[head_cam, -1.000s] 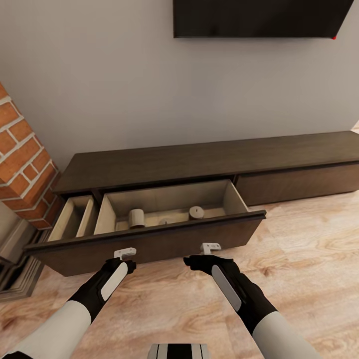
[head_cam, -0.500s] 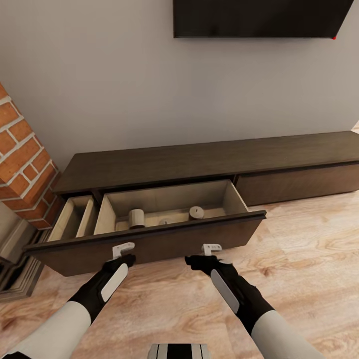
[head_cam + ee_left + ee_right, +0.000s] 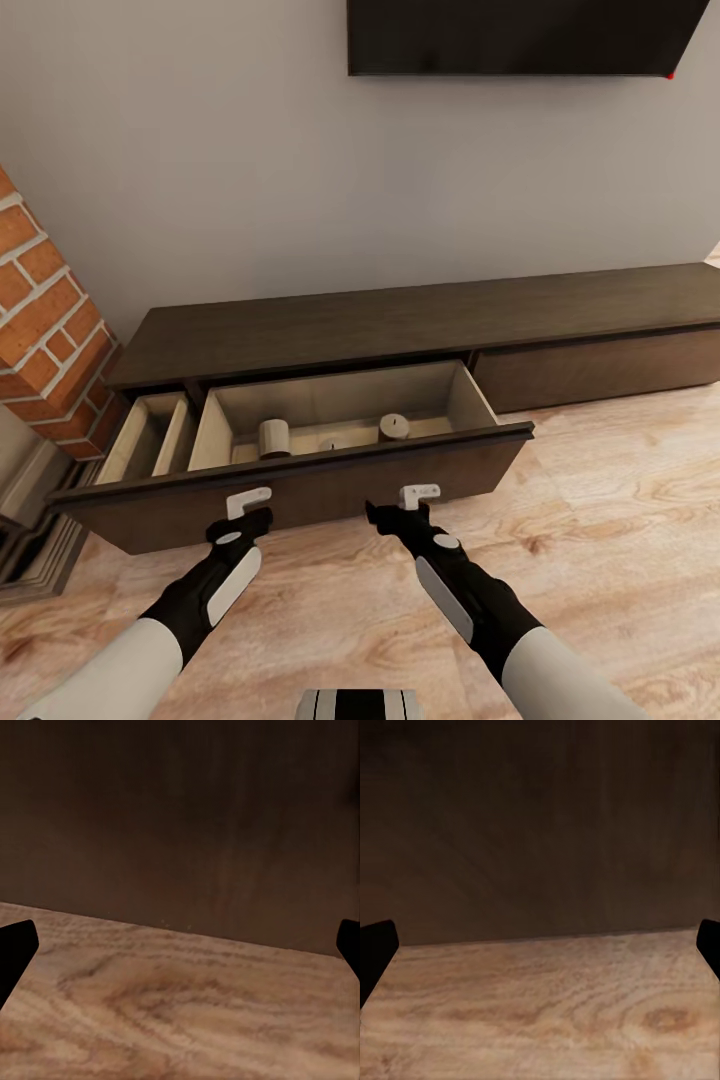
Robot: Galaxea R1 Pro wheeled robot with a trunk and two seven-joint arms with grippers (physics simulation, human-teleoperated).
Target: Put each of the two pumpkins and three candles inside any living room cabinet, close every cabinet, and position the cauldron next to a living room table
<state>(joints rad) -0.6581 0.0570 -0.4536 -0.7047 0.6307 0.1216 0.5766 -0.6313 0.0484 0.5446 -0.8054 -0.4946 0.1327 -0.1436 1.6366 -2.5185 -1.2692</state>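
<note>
So from the head view, the long low dark brown wooden cabinet sits against a plain grey wall, and its wide drawer is pulled way out over the light wood-grain floor, showing a pale beige interior split into compartments. In the bigger compartment there are three short beige-tan cylinder candles: one upright toward the left, one upright toward the right with a tiny dark wick dot on top, and a third between them mostly hidden behind the drawer front. A red brick column stands at the cabinet's left end, and a flat black screen hangs on the wall above. Both black-and-white arms reach at the flat handleless drawer front; the left gripper and right gripper sit right at it, though I can't tell if they're actually touching. In the left wrist view the dark fingertips are spread wide, with the dark wood front close ahead above the floor. In the right wrist view it's the same deal, fingertips wide apart, holding nothing.
</note>
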